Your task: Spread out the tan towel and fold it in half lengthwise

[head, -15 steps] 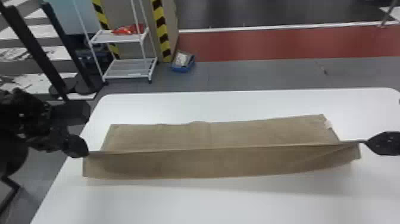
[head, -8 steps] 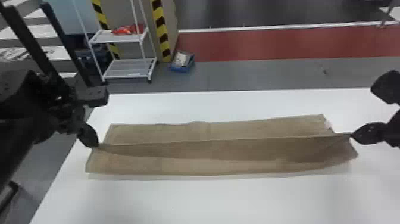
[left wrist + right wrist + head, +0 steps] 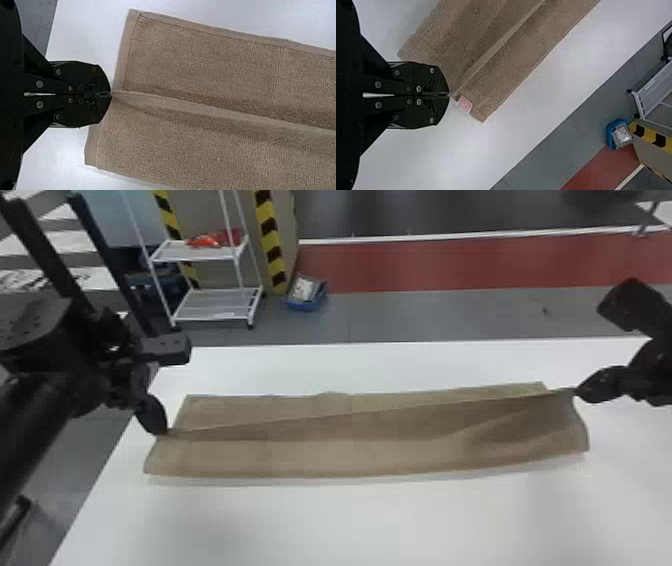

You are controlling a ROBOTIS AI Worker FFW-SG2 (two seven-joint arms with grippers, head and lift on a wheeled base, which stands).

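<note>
In the head view the tan towel (image 3: 350, 440) lies across the white table, its near edge lifted in a taut line between the two grippers. My left gripper (image 3: 162, 433) pinches that edge at the towel's left end, and my right gripper (image 3: 577, 391) pinches it at the right end, a bit farther back. The left wrist view has my left gripper (image 3: 111, 94) shut on the towel's edge (image 3: 158, 101). In the right wrist view my right gripper (image 3: 449, 95) is shut on the towel's corner area, beside a small tag (image 3: 464, 103).
The white table (image 3: 350, 525) extends in front of the towel and behind it. Beyond its far edge, on the floor, stand a white wire shelf (image 3: 215, 305) and a blue bin (image 3: 306, 293). The table's left edge runs below my left arm.
Both grippers have moved away from the robot's side with the held edge, the right one farther back, so the edge now slants. More of each arm has come into the head view.
</note>
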